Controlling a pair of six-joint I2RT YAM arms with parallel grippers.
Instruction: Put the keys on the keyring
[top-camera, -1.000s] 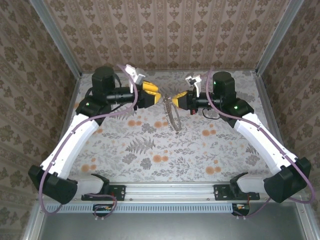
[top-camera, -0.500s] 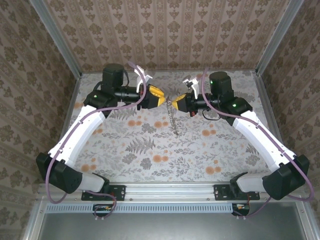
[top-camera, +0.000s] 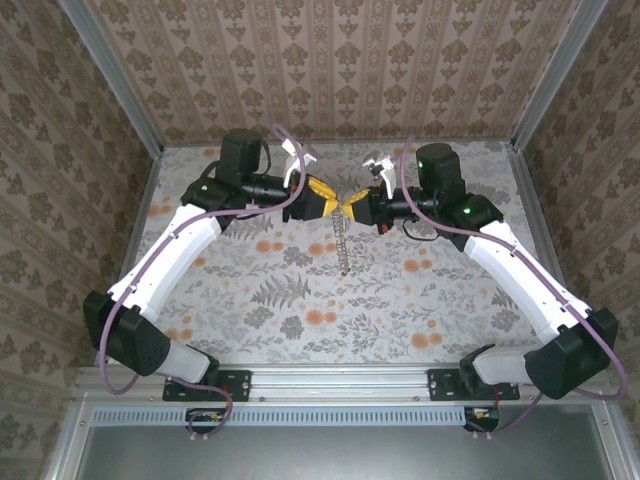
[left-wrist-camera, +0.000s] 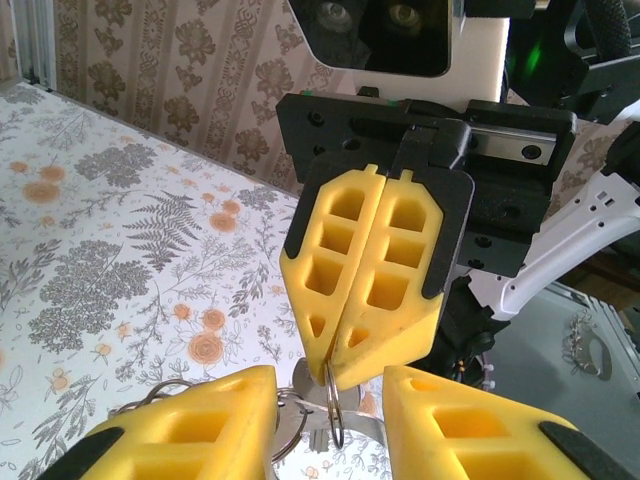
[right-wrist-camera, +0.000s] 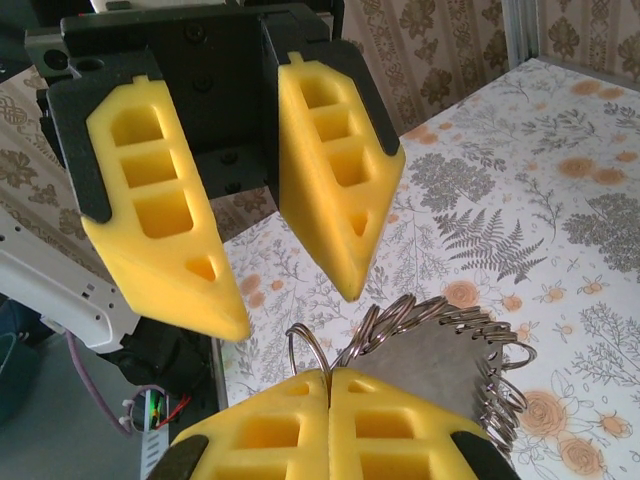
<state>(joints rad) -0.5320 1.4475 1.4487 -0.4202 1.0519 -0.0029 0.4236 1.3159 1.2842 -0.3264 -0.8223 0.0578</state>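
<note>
My right gripper is shut on the keyring, a thin wire loop standing up from its closed pads. The keys hang below it as a jagged silvery chain reaching down toward the table. Up close they are flat grey metal threaded with several small rings. My left gripper faces the right one tip to tip and is open. In the left wrist view its gripper has a finger on each side of the keyring, apart from it.
The floral tablecloth lies under both arms. Patterned walls and metal frame posts close in the back and sides. The rail with both arm bases runs along the near edge.
The left arm has swung right and its open gripper has closed in on the right gripper's tip. The right gripper stayed about where it was, and the hanging keys shifted slightly left.
</note>
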